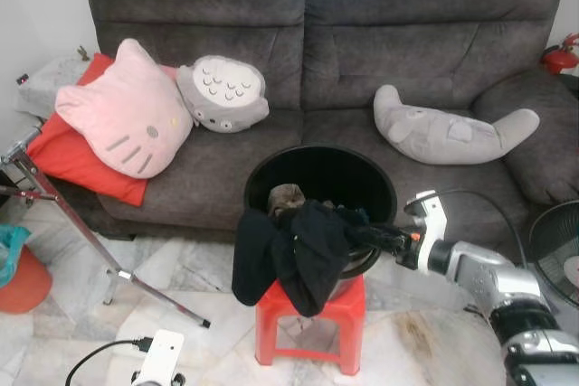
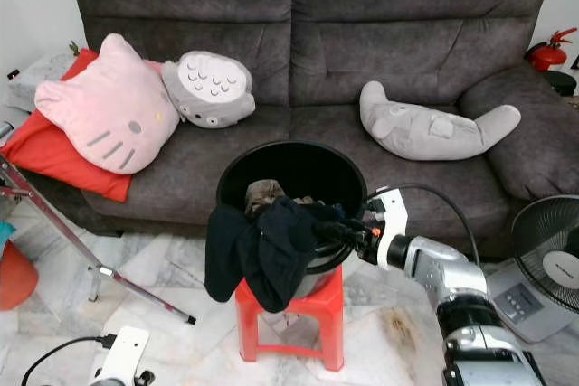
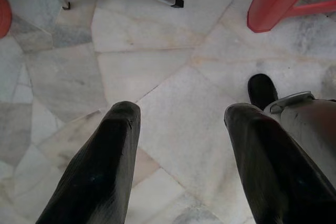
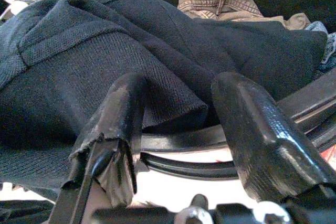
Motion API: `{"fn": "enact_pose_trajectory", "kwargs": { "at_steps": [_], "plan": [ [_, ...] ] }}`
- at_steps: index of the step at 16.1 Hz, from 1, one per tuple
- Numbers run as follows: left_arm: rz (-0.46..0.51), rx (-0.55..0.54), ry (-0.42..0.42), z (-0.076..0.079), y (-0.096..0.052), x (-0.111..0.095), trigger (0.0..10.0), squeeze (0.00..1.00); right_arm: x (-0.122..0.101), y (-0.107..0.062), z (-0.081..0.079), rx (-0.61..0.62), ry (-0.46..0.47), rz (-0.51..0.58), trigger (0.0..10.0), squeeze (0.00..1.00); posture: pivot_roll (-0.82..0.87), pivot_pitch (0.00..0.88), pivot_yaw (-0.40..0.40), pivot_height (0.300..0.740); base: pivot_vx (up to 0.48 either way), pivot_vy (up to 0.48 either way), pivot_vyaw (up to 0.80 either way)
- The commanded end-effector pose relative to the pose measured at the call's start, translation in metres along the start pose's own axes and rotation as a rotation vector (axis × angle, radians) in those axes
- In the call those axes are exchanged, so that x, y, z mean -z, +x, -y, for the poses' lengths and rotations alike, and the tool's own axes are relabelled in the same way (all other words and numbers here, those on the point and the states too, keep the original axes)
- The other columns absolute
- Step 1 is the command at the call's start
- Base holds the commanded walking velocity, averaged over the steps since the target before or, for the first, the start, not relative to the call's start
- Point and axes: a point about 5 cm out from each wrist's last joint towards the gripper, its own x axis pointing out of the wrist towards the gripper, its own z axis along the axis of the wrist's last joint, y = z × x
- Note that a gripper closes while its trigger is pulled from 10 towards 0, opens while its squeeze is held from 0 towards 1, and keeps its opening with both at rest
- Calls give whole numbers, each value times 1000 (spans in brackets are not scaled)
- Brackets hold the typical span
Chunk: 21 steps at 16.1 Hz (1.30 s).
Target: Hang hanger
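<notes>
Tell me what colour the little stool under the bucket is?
The stool is red. It shows best in the left eye view, standing beneath the black bucket.

Black garment (image 1: 294, 246) over basket rim (image 1: 384, 178)

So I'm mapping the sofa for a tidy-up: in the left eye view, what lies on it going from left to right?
red cushion → pink cat-face pillow → grey round plush → grey crescent-shaped plush

Knit cloth garment (image 4: 94, 61), glossy plastic stool (image 1: 312, 318), marble floor (image 3: 157, 77)
</notes>
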Motion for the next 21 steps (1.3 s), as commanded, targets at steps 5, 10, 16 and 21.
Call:
{"fn": "enact_pose_trajectory", "kwargs": {
  "at_steps": [5, 10, 16, 21],
  "plan": [
    [-10, -4, 23, -4, 0, 2, 10000, 0, -6, 11, -4, -36, 1, -13, 10000, 0, -45, 0, 81, 740, 0, 0, 0],
    [-12, -1, 22, -3, 0, 3, 10000, 0, 3, 18, -12, -134, -18, -64, 0, 0, -38, 0, 76, 740, 0, 0, 0],
    [-9, 4, 24, -1, 0, 1, 10000, 0, 6, 16, -9, -114, -50, -80, 0, 0, -38, 0, 76, 740, 0, 0, 0],
    [-14, 3, 28, -2, 0, 3, 10000, 0, 7, 18, -10, -117, -60, -78, 0, 0, -41, 0, 80, 740, 0, 0, 0]
  ]
}}
